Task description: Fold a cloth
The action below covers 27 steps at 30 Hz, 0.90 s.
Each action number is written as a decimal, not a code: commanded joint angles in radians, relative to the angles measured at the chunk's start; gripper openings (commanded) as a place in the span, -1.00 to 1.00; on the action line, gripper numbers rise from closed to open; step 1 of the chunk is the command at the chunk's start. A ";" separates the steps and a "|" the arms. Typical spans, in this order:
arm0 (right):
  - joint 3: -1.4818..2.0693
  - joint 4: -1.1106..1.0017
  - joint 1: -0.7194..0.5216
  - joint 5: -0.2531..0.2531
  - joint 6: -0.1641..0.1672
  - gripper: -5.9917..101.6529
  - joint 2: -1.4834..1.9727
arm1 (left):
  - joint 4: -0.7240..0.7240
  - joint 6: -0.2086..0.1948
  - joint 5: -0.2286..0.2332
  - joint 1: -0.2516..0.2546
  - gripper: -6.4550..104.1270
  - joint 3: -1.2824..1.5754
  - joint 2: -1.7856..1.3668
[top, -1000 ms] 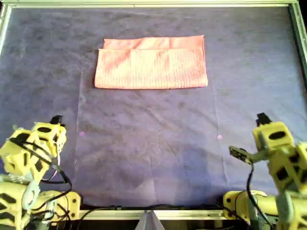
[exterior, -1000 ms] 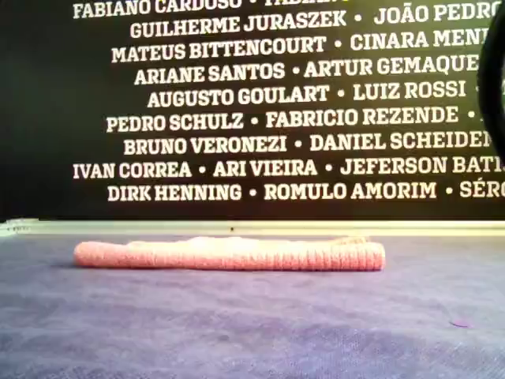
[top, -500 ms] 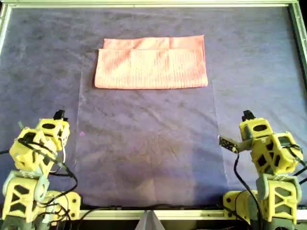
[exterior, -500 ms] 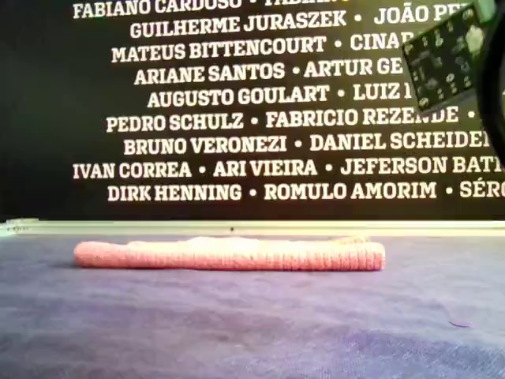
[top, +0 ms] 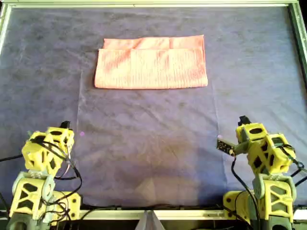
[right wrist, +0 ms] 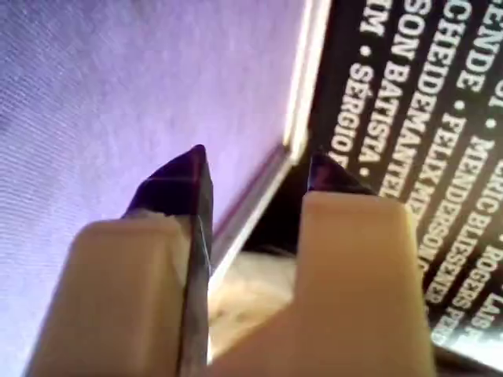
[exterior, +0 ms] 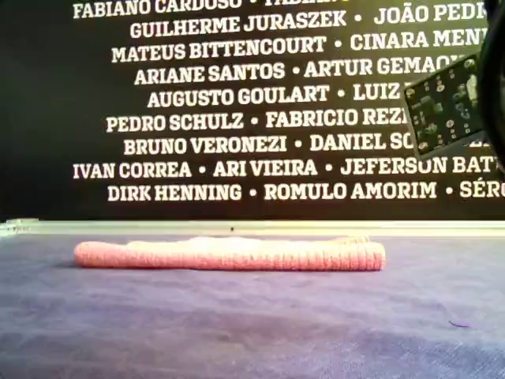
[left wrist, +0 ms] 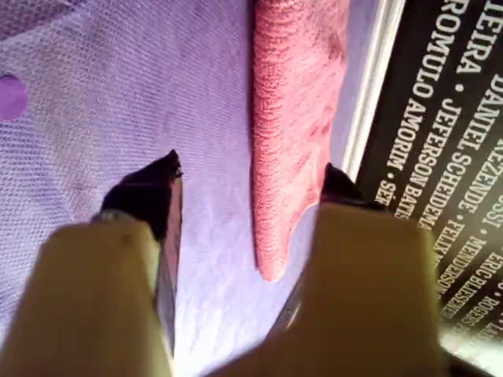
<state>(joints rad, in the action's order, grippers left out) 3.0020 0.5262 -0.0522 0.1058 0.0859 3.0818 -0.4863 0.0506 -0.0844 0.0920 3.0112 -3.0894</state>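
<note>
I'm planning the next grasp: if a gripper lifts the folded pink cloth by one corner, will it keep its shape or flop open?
The cloth probably flops: it looks thin and soft, lying flat on the purple sheet in two loose layers, so the fold likely opens. It seems light. Pushed, it would likely bunch rather than slide.

A robotics demo or lab space is suggested by a framed desk [top: 297,28] draped in a purple sheet [top: 153,143] and backed by a name-printed black wall [exterior: 237,103].

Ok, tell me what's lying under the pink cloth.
The cloth lies folded flat on the dark purple sheet, which shows all around it. Whatever sits between its layers or directly beneath is covered; nothing bulges. Both grippers are well clear of it.
</note>
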 commanded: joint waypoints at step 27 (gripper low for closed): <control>0.032 -0.041 0.012 0.005 -0.009 0.07 0.035 | 0.021 0.008 -0.011 -0.025 0.26 -0.005 -0.011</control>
<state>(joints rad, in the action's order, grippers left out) 3.0204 0.5262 -0.0430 0.1058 0.0798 3.0818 -0.4863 0.0537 -0.0844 0.0920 3.0235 -3.0894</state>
